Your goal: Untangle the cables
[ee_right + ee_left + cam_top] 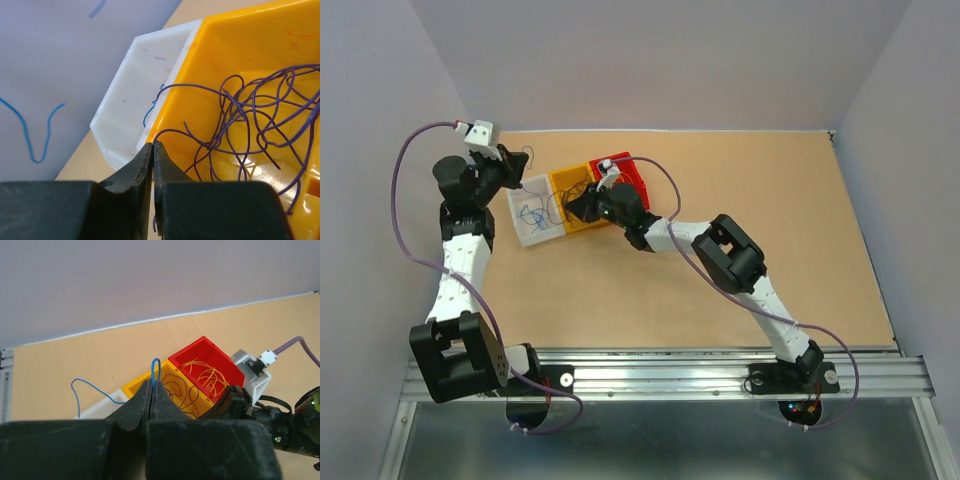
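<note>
Three bins in a row toward the far left of the table [740, 200]: white bin [542, 237], yellow bin [563, 180], red bin [636, 186], set wall against wall. Left gripper [151, 385] by the white bin's far corner, clamped tight on a blue cable [156, 360], with a small loop poking up above the fingertips and another stretch of blue curving out to the left. More blue cables [532, 213] lying loose inside the white bin. Right gripper [152, 146] low at the yellow bin's wall next to the white bin, jaws pressed together on one strand of the dark cables [252, 102], that strand arching from the tips back into the tangle on the bin floor. Orange-yellow cables [206, 372] coiled in the red bin, touched by neither gripper.
</note>
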Available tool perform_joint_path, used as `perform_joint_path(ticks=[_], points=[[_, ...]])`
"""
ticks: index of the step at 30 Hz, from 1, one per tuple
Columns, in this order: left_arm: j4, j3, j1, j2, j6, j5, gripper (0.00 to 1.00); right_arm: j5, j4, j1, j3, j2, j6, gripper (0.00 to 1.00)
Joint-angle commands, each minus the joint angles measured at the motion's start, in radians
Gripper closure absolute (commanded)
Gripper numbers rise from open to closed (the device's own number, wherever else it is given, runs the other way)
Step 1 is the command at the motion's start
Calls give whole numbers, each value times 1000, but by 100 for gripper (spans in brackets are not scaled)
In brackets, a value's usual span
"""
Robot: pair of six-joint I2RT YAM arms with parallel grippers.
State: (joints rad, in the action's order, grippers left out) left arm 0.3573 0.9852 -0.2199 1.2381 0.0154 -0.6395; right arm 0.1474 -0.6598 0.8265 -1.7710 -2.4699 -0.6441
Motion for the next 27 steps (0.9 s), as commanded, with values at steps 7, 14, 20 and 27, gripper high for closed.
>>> perform_joint_path(ticks=[7, 14, 20, 27], points=[[216, -169, 16, -51, -9, -12, 100, -42, -135, -20, 137, 173, 6, 94], [221, -257, 17, -78, -78, 27, 100, -32, -179, -55, 202, 212, -20, 94], [160, -182, 14, 26, -97, 54, 100, -35, -198, -64, 235, 224, -19, 94], [126, -42, 13, 159, -83, 40, 100, -28, -199, -78, 246, 223, -14, 94]])
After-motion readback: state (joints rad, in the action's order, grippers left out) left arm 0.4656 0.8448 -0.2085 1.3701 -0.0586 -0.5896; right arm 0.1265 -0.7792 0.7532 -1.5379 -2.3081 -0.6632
